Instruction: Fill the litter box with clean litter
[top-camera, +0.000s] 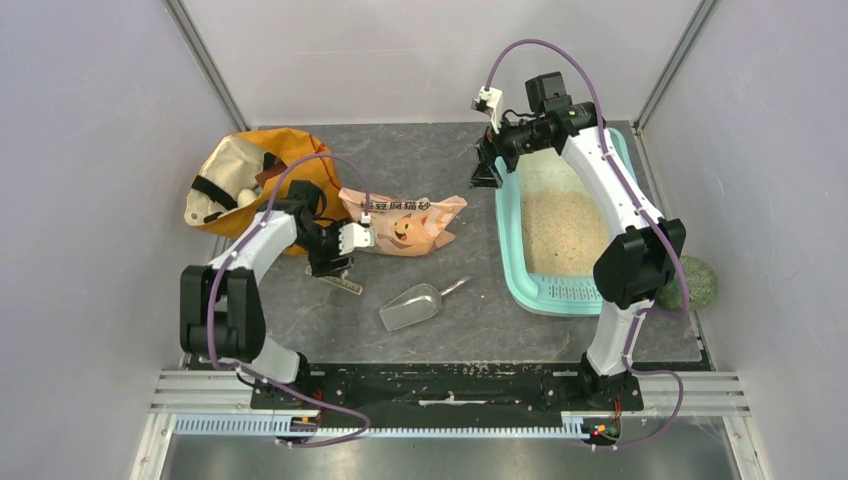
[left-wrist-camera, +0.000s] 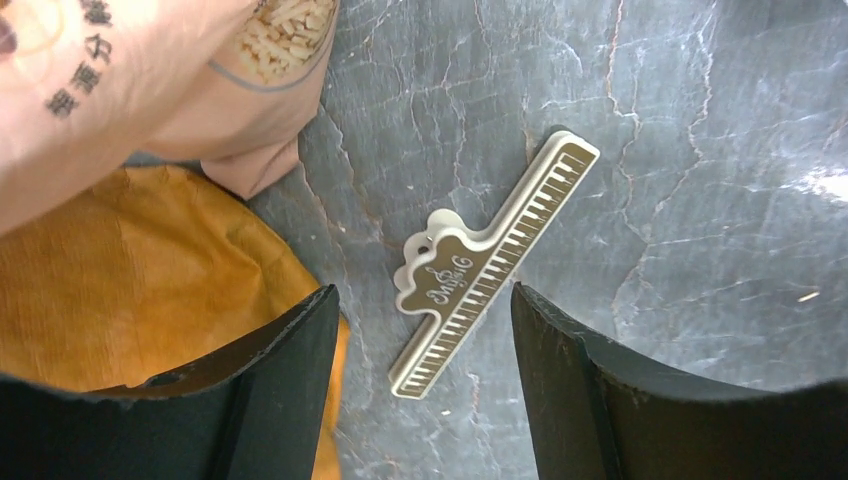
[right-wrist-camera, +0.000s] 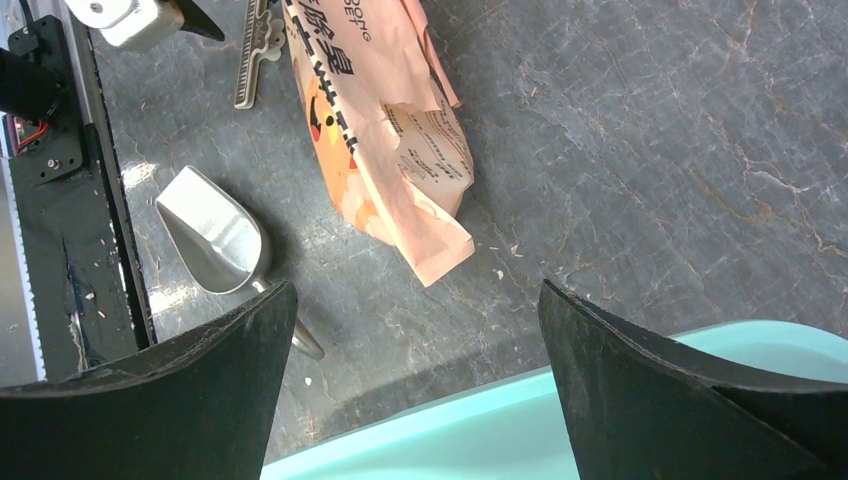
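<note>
Nearest the arm bases, a silver scoop (top-camera: 410, 307) lies on the dark marbled counter (top-camera: 460, 300), bowl toward the left, handle pointing to the far right. Just beyond it on the left, the left claw (top-camera: 335, 268) hangs over a cream bag clip (left-wrist-camera: 495, 262) printed like piano keys; its jaws stand moderately apart on either side of the clip, touching nothing and holding nothing. Next to it a peach-pink pouch (top-camera: 405, 222) with a cartoon cat lies flat, pale pellets (left-wrist-camera: 285, 35) showing in its open mouth, one end resting against the orange fabric bag (top-camera: 255, 180) at the far left. On the right side of the counter sits the teal litter box (top-camera: 508, 250), its perforated lip (top-camera: 572, 292) at the near end, and the clean litter (top-camera: 563, 230) lies as a beige bed across its middle. A green ball (top-camera: 692, 283) rests outside its right rim. At the box's far left corner, the right claw (top-camera: 487, 175) hovers with jaws spread wide and empty
</note>
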